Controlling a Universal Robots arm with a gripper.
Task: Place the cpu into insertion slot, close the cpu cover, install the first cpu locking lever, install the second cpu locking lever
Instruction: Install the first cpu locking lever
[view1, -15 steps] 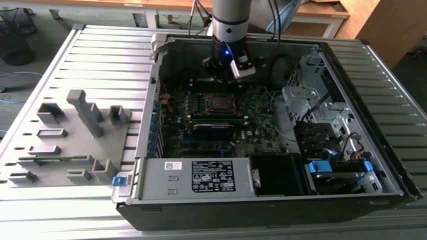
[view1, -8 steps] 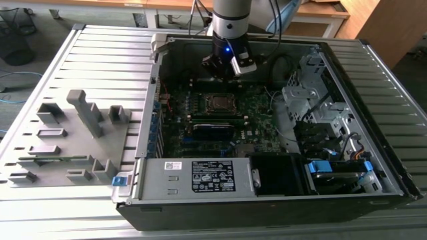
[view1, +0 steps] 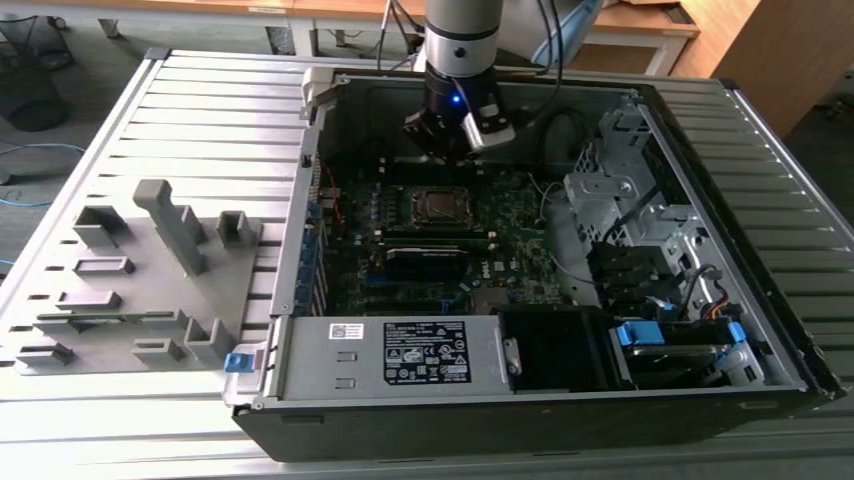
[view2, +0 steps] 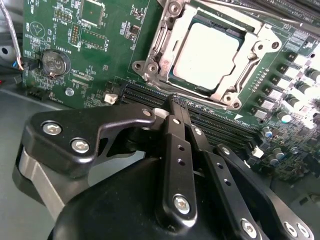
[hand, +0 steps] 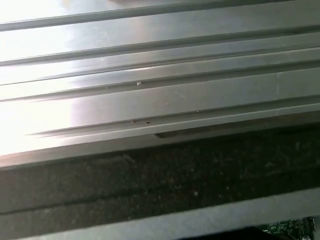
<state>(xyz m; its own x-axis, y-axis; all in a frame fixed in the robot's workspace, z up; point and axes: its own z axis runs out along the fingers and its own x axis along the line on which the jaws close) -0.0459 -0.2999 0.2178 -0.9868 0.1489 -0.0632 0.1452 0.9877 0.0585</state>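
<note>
an open computer case (view1: 747, 330) lies on its side on a ribbed grey metal desk (view1: 200, 110). inside it sits a green motherboard (view1: 441, 245). the robot arm (view1: 461, 40) reaches down into the far part of the case, and its gripper (view1: 447, 135) hangs just above the board, near the insertion slot (view1: 435, 205) and apart from it.

in the second wrist view, the gripper (view2: 176, 111) is seen close up: the black fingers (view2: 175, 150) are clenched together with nothing between them. just beyond their tips lie long black memory slots (view2: 215, 125), and beyond those the socket. the cpu (view2: 205, 52), a pale silver square, already sits in the insertion slot (view2: 177, 80). the cpu cover (view2: 250, 55), a silver frame with a square window, lies flat around the chip. a round coin battery (view2: 54, 62) sits on the board well to one side.

in the exterior view a grey power supply (view1: 387, 355) fills the case's near edge, and a grey fixture block (view1: 147, 275) stands on the desk at the exterior view's left.
</note>
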